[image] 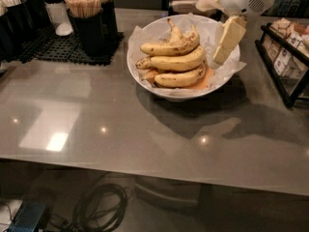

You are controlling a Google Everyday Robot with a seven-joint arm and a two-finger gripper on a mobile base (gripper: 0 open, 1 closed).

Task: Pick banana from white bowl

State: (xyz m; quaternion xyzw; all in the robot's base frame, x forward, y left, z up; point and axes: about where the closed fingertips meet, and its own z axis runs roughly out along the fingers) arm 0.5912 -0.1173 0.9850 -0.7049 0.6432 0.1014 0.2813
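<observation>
The white bowl (169, 93) lined with crumpled white paper stands at the middle back of the grey table. Several yellow bananas lie stacked in it. The top one, the banana (169, 48), is densely freckled with brown spots and curves across the pile. My gripper (210, 32) hangs over the bowl's right rim, just right of the bananas and not touching them. It is open and empty. One cream finger (228, 38) points down into the bowl and the other sticks out to the upper left.
A black holder with wooden stir sticks (88, 6) stands on a black mat (48, 50) at the back left. A black rack with packets (288, 62) stands at the right edge. Cables (101, 207) lie on the floor under the table.
</observation>
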